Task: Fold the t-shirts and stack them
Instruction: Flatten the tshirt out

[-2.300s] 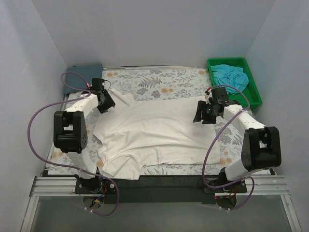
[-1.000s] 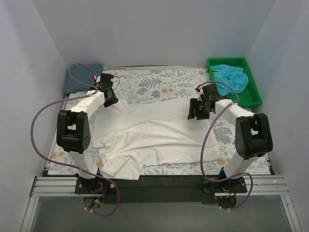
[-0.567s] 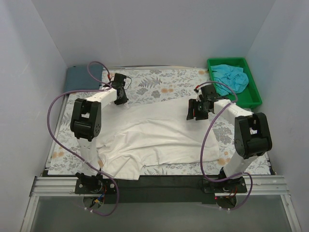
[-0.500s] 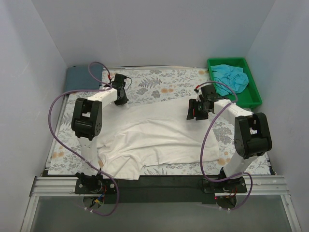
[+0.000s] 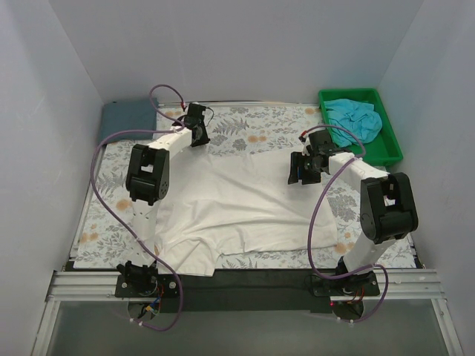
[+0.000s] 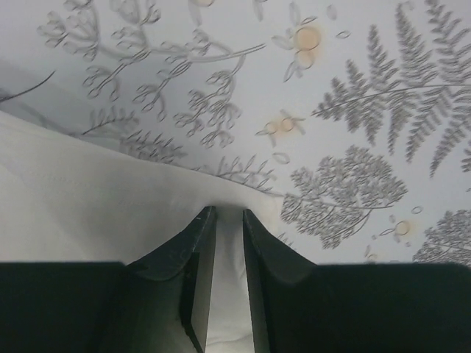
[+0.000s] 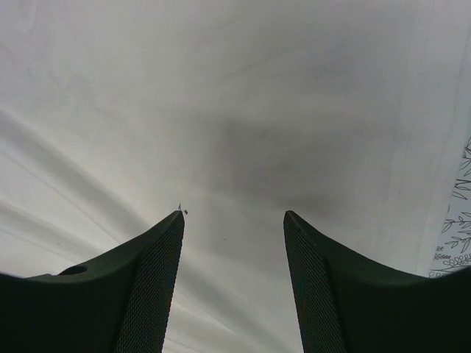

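The cream-white t-shirt [image 5: 237,200] lies spread and wrinkled on the floral table cover [image 5: 252,130]; its printed graphic is hidden. My left gripper [image 5: 196,130] is far out at the back. In the left wrist view it [image 6: 228,213] is slightly open at the shirt's far edge [image 6: 88,198], with a gap between its fingers. My right gripper [image 5: 301,169] hovers open over the shirt's right upper part, its fingers [image 7: 162,250] spread above bare cloth [image 7: 235,110]. The turquoise t-shirt [image 5: 353,117] lies crumpled in the green bin. The slate blue-grey t-shirt [image 5: 126,114] lies folded at the back left.
The green bin [image 5: 389,141] stands at the back right corner. White walls enclose the table on three sides. Purple cables [image 5: 104,148] loop beside both arms. The black table edge [image 5: 245,276] runs along the front.
My left gripper has swung from the left side toward the back middle, pulling the shirt's upper left edge with it. The right gripper moved slightly inward, then stayed put and open.
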Robot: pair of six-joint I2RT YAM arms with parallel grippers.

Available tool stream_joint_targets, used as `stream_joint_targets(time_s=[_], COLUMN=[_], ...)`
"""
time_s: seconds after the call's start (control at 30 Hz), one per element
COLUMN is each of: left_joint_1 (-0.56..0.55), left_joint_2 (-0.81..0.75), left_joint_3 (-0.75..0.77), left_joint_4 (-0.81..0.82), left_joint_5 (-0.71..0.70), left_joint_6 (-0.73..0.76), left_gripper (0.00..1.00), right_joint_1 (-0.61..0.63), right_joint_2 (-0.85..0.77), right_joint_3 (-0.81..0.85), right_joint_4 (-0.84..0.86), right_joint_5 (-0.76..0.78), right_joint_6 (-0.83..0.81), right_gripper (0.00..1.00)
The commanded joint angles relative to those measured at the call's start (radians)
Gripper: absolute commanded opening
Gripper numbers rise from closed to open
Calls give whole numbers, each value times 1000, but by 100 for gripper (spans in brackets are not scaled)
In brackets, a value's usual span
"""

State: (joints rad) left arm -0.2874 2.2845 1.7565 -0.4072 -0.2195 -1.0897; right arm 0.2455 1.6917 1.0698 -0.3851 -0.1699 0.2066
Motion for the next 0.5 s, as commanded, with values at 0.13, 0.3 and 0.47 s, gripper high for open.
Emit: stream_joint_targets(time_s=[0.13,0.3,0.47], left_joint_1=[-21,-16,-10], left_joint_2=[14,-141,-310], left_joint_3=[132,63,-103], left_joint_4=[39,44,-8], left_joint_5=[16,-90,-173], left_joint_6=[50,63,25], left_gripper=[32,48,54], right_joint_1=[5,5,-5], right_joint_2=[5,-4,16], right_joint_3=[58,73,91], right_joint_4=[28,26,26], right_joint_5=[53,113,127], right_joint_6=[-12,-15,-15], right_gripper=[54,55,54])
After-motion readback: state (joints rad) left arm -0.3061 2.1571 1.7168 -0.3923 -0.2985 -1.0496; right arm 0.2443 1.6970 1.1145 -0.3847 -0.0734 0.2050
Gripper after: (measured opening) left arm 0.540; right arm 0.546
